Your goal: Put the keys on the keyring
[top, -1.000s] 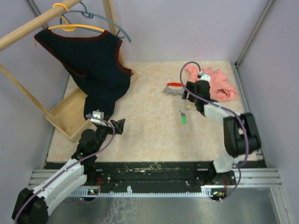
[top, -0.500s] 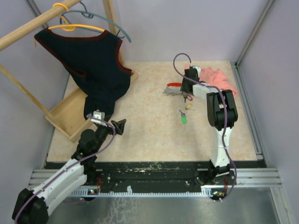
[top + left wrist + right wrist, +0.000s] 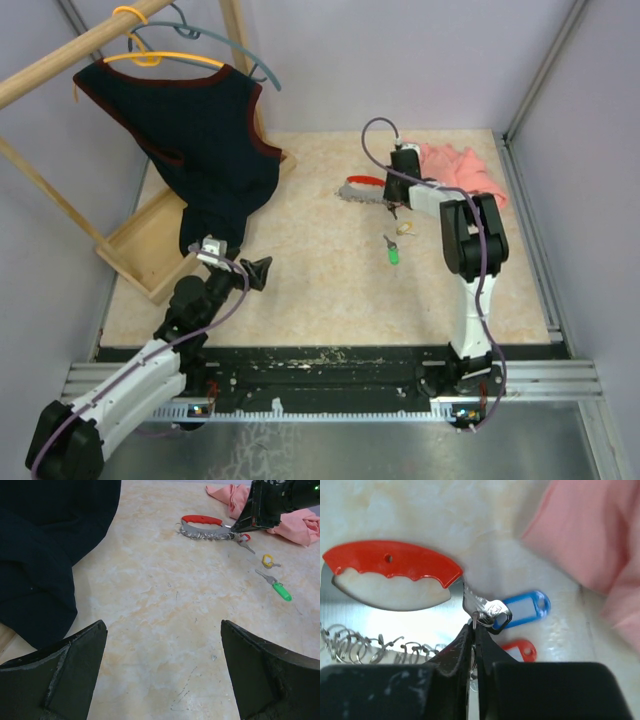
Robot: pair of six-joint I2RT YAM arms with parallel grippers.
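The left gripper (image 3: 257, 271) hangs released over the near-left table (image 3: 300, 290). The keyring (image 3: 201, 519) lies mid-table toward the far side, just left of the cloth (image 3: 465, 175). The right gripper (image 3: 474, 627) is clenched on the keyring's right end, beside a blue-tagged key (image 3: 520, 611). A green-tagged key (image 3: 393, 254) lies nearer, apart.

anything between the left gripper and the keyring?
No. In the left wrist view, only bare tabletop lies between the left gripper and the keyring.

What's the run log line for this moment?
right gripper shut on keyring | left gripper open, away from keyring | green-tagged key loose, off ring
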